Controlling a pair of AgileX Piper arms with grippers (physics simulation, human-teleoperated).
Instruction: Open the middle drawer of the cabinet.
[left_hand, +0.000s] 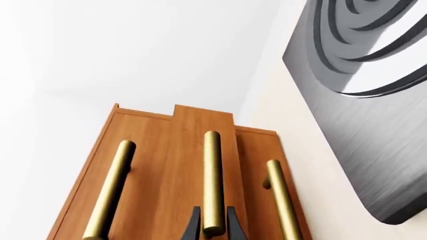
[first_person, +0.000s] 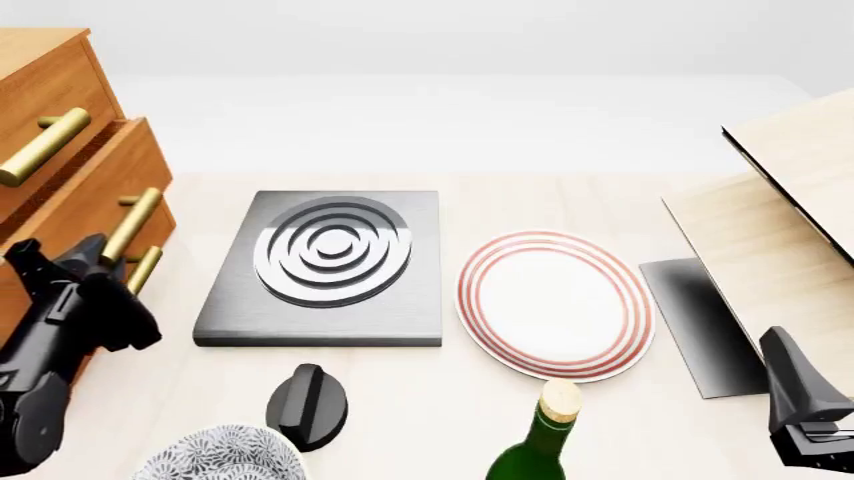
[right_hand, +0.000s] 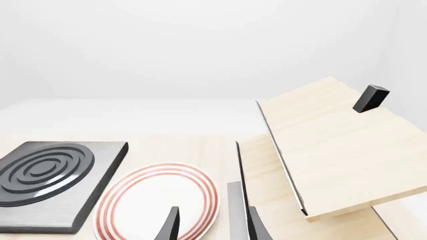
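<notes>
The orange-brown cabinet (first_person: 40, 60) stands at the table's left edge with three stacked drawers. The middle drawer (first_person: 96, 195) sticks out a little beyond the other two. Its brass handle (first_person: 128, 226) also shows in the left wrist view (left_hand: 212, 175). There the middle drawer's front (left_hand: 190, 150) stands proud of its neighbours. My left gripper (left_hand: 213, 226) is shut on the end of that handle, one dark finger on each side; in the front view it (first_person: 118, 265) sits at the cabinet front. My right gripper (right_hand: 210, 225) is open and empty, low at the front right (first_person: 801, 400).
A grey slab with concentric rings (first_person: 327, 262) lies beside the cabinet. A red-ringed white plate (first_person: 554, 305) lies right of it. A black knob (first_person: 307, 405), a patterned bowl (first_person: 220, 455) and a green bottle (first_person: 541, 440) are at the front. A pale plywood box (first_person: 774, 230) stands at the right.
</notes>
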